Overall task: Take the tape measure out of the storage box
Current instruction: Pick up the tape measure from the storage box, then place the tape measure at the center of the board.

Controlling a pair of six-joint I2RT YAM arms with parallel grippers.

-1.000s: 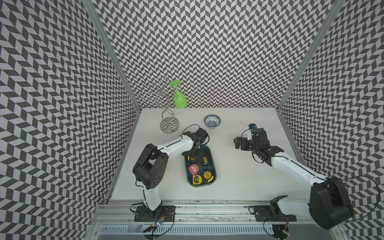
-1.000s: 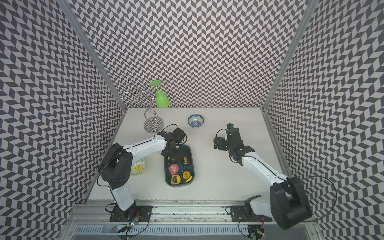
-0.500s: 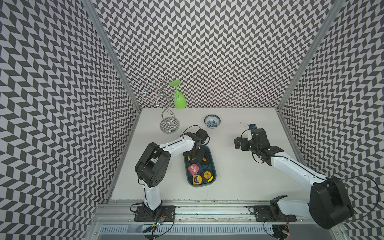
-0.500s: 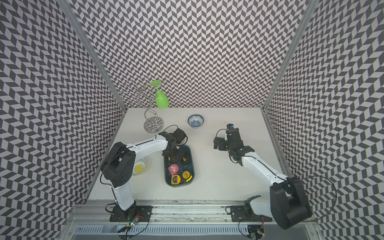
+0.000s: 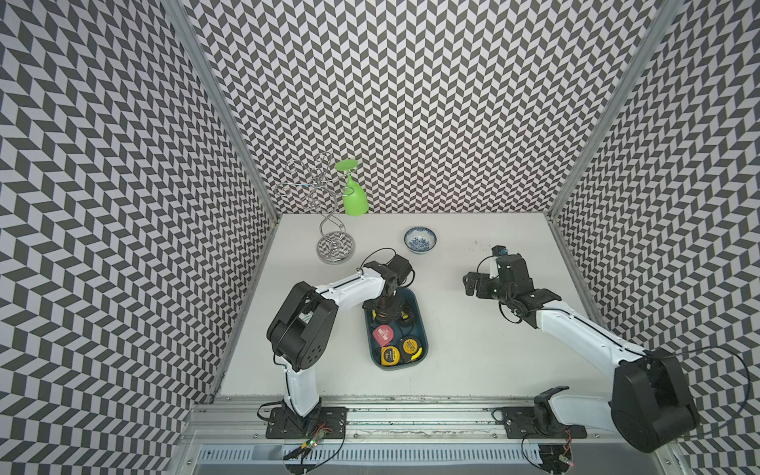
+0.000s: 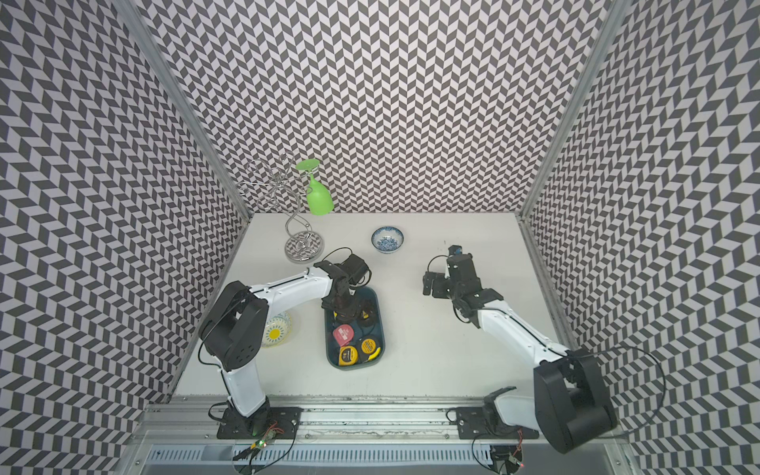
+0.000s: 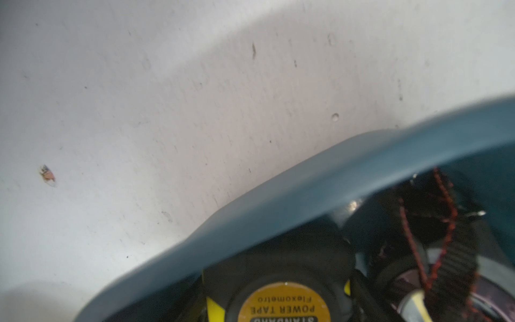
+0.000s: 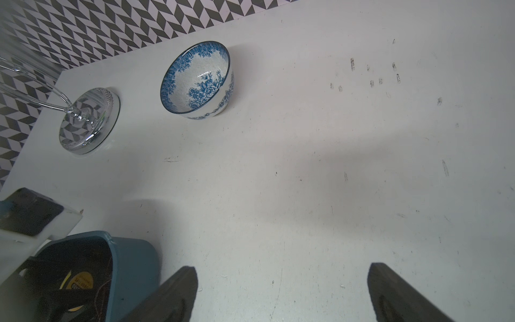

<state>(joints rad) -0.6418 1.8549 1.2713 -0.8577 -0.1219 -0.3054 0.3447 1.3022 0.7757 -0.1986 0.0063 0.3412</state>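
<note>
The storage box (image 5: pixel 425 333) (image 6: pixel 381 329) is a dark teal tray in the middle of the table, holding several tape measures. My left gripper (image 5: pixel 388 314) (image 6: pixel 347 312) reaches down into its far end. It sits over a black-and-yellow tape measure (image 7: pixel 284 304) whose round yellow label fills the space at the jaws, just inside the box rim (image 7: pixel 306 189). The jaws look closed against its sides. A red one (image 5: pixel 382 335) and two yellow ones (image 5: pixel 390 354) lie nearer the front. My right gripper (image 5: pixel 473 283) (image 8: pixel 281 269) hovers open and empty over bare table to the right of the box.
A blue-and-white bowl (image 5: pixel 420 240) (image 8: pixel 195 80) stands behind the box. A wire glass rack (image 5: pixel 335 246) with a hanging green glass (image 5: pixel 354 197) is at the back left. A small yellow-patterned bowl (image 6: pixel 276 329) sits beside the left arm. Patterned walls enclose three sides.
My left gripper's jaws have narrowed round the black-and-yellow tape measure at the box's far end, and the left elbow has shifted slightly. The right arm has not moved.
</note>
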